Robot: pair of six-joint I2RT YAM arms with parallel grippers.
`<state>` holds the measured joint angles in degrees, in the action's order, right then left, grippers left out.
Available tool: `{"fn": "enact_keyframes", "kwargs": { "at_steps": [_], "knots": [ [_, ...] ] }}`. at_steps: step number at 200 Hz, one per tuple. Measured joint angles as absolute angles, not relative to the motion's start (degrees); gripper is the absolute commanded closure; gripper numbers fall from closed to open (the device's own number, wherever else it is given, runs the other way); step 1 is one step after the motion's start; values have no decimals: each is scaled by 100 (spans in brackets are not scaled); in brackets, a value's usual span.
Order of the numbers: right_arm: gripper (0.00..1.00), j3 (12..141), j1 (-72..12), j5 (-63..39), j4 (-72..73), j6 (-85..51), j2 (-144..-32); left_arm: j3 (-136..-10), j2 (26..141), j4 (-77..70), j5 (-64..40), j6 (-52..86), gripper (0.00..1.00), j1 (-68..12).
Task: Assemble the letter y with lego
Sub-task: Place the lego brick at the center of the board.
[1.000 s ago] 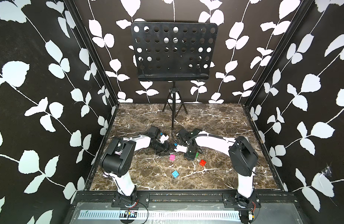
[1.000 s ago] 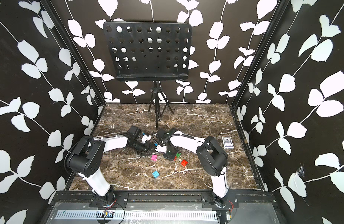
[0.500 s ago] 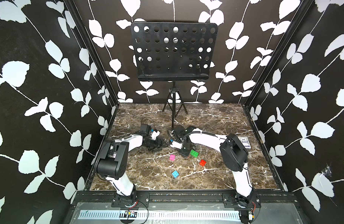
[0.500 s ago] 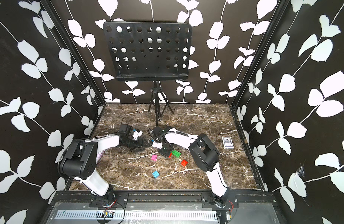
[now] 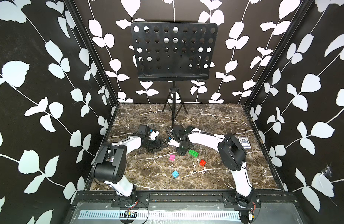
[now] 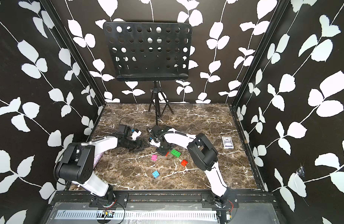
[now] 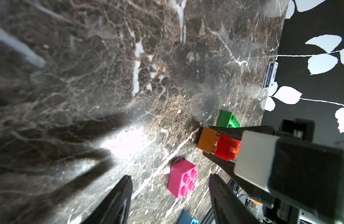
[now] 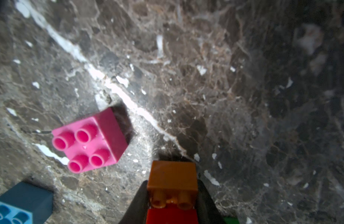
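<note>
R claw (image 8: 172,187) shut on 2 joined bricks: orange brick (image 8: 172,177) at tips, orange-red brick (image 8: 172,215) behind it; low over table (image 5: 215,120), touching or not can't tell; green brick (image 5: 193,153) just beside; pink brick (image 8: 89,143) near; L claw (image 7: 169,176) abt half open, empty, pink ahead of its tips; red brick (image 5: 202,162) & blue brick (image 5: 175,174) loose, apart, toward table front.
</note>
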<state>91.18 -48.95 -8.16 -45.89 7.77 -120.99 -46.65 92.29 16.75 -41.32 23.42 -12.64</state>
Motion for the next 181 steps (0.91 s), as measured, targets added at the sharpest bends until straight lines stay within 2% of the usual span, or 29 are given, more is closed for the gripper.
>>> {"fn": "enact_keyframes", "kwargs": {
  "at_steps": [94,181],
  "knots": [
    [93,8759,-4831,-845,-3752,434,-11981,-4556,9098,1592,-4097,2392,34,-1238],
    [97,8888,-4836,-607,-4296,381,-12020,-4493,8879,1597,-3955,2261,34,-1229]
  ]
}}
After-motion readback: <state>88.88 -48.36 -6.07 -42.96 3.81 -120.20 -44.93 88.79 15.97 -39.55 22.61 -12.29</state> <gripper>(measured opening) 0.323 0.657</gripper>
